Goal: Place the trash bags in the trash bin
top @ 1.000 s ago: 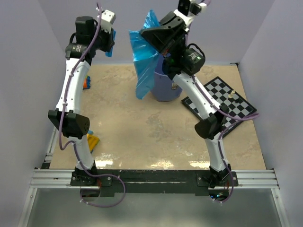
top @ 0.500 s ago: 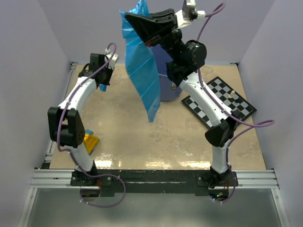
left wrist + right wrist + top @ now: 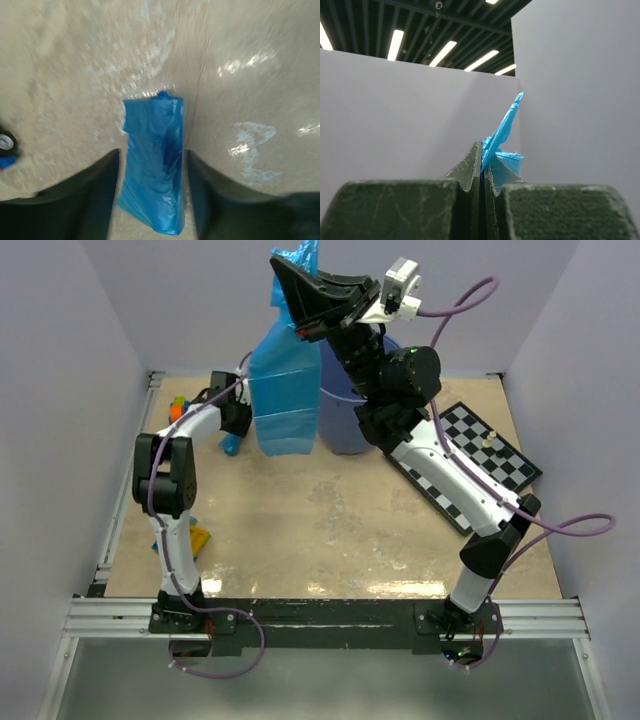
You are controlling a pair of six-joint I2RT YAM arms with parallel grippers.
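The right fingers, raised high above the trash bin, are clamped shut on the top of one trash bag, which hangs unfolded against the bin's left side. Farther left of the bin, the left fingers stand low and apart, astride a folded trash bag lying on the desk

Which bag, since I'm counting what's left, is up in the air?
The unfolded bag, hanging from the right gripper; the folded bag lies on the table between the jaws of the left gripper.
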